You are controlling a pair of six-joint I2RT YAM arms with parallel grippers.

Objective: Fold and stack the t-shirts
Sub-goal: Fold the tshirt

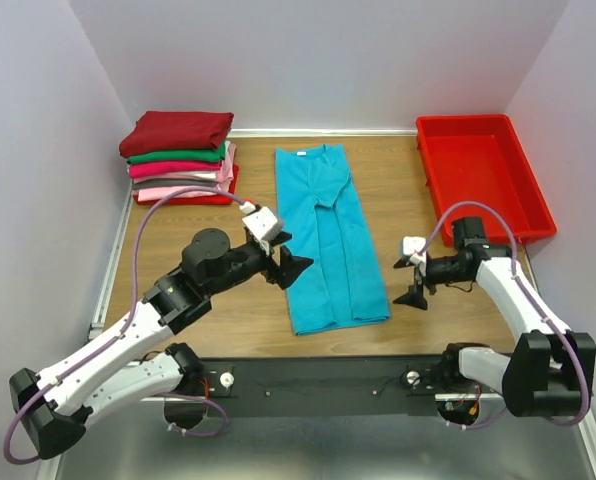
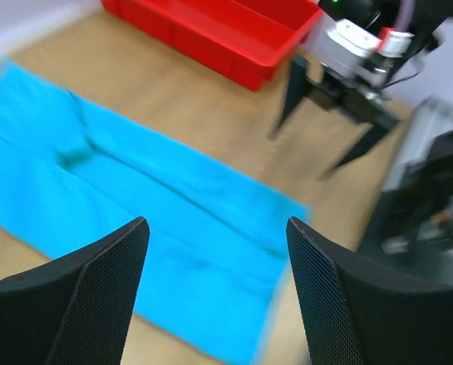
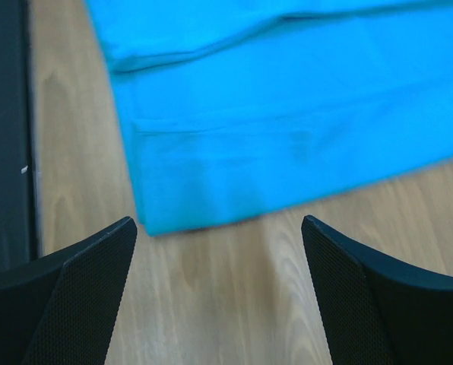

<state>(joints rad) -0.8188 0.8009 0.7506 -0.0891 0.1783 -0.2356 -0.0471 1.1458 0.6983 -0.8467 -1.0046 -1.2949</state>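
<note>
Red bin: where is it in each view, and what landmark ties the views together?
Top external: red bin at upper right, right of the teal t-shirt.
Left wrist: along the top edge, beyond the shirt.
Right wrist: not in it.
Shared landmark: the teal t-shirt, in all three views.

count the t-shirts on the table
7: teal t-shirt laid out in the middle; dark red t-shirt, green t-shirt, magenta t-shirt, light pink t-shirt, grey t-shirt and red t-shirt stacked in the far left corner. The stack may hide more.
</note>
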